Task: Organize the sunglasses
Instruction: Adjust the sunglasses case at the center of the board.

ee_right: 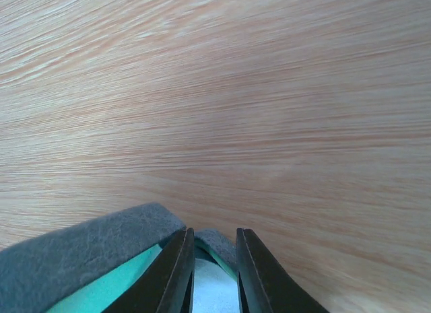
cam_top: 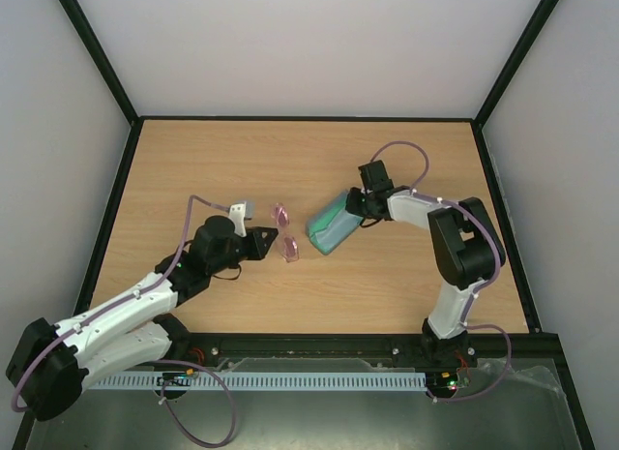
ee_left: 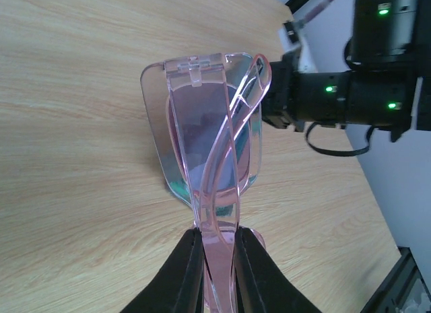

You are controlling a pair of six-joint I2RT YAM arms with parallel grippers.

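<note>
The sunglasses (cam_top: 285,232), with a thin translucent pink frame and pinkish lenses, are folded and held just above the table in my left gripper (cam_top: 274,243). In the left wrist view the gripper (ee_left: 217,249) is shut on the frame of the sunglasses (ee_left: 205,131). The blue-grey case (cam_top: 332,228) with teal lining lies open just right of them. My right gripper (cam_top: 356,207) grips the case's far right end. In the right wrist view the gripper (ee_right: 214,259) is closed on the rim of the case (ee_right: 81,252), and a light-blue cloth (ee_right: 212,293) shows inside.
The wooden table (cam_top: 290,160) is bounded by a black frame (cam_top: 300,118) and white walls. The right arm (ee_left: 350,91) shows beyond the sunglasses in the left wrist view. A black rail (cam_top: 319,345) runs along the near edge.
</note>
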